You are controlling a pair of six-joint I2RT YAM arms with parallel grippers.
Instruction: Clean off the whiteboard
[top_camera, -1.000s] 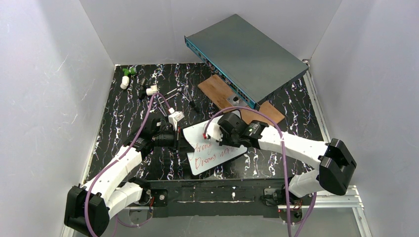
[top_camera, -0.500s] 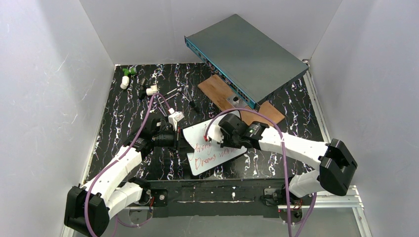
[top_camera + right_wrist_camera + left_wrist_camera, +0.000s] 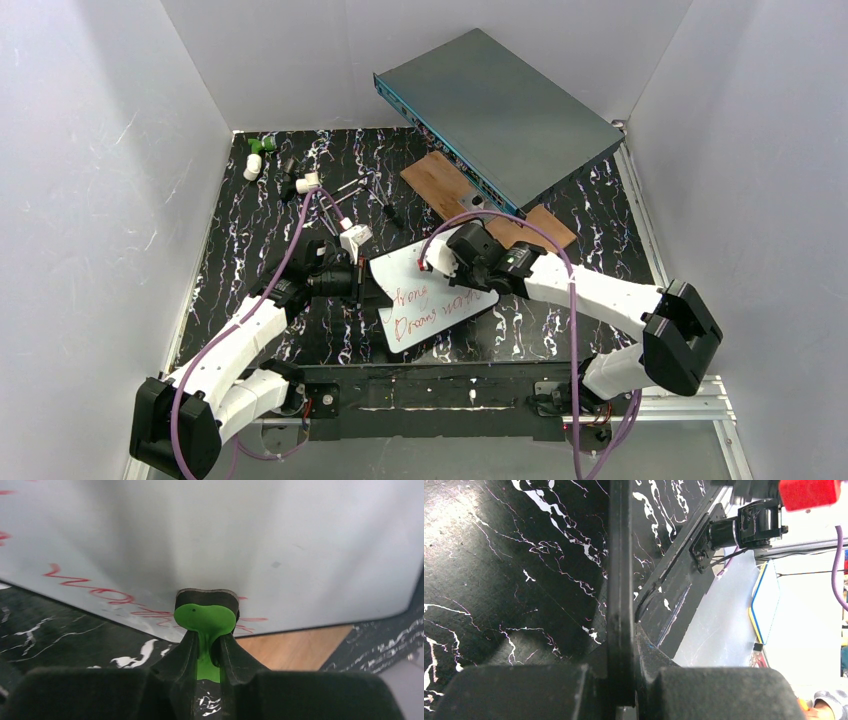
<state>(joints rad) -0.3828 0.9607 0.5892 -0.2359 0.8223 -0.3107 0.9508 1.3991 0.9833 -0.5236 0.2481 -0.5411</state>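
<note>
The whiteboard [image 3: 432, 305] lies tilted on the black marbled table, with red handwriting over its near half. My left gripper [image 3: 362, 284] is shut on its left edge; in the left wrist view the board's black rim [image 3: 620, 580] runs edge-on between the jaws of my left gripper [image 3: 621, 680]. My right gripper [image 3: 436, 262] is shut on a green eraser [image 3: 205, 616] whose dark pad presses on the whiteboard [image 3: 225, 535] at its near right corner, over the end of a line of red writing [image 3: 90, 587].
A grey-teal metal box [image 3: 495, 115] leans at the back right on a wooden plank [image 3: 440, 180], which also shows in the right wrist view [image 3: 295, 650]. Small white parts [image 3: 355, 240] and green and white pieces [image 3: 257, 150] lie at the back left. Walls enclose the table.
My right gripper has moved with the eraser toward the board's far right edge, uncovering more of the red writing. The left gripper has kept its hold on the board.
</note>
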